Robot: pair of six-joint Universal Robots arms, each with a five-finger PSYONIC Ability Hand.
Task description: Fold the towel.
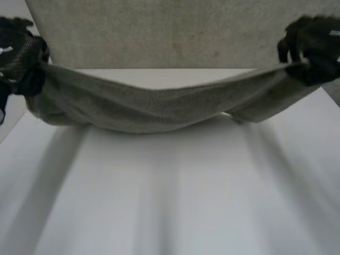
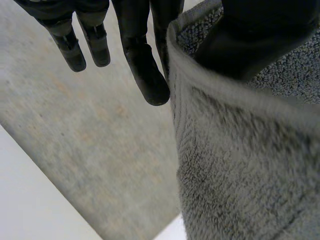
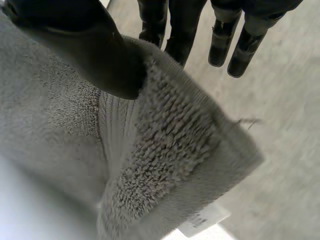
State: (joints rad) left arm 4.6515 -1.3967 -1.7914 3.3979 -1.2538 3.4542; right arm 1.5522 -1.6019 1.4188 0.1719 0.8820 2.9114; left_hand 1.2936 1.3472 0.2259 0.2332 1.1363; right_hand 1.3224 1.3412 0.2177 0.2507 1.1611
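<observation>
The grey terry towel (image 1: 159, 109) hangs as a sagging band stretched left to right over the white table (image 1: 170, 202). It has looped pile and a ribbed hem. The left hand (image 1: 21, 58) pinches its left end between thumb and fingers. The right hand (image 1: 313, 48) pinches the right end the same way, beside a white label (image 3: 202, 221). The mottled grey floor shows beyond the far edge, and the near tabletop is open white surface.
</observation>
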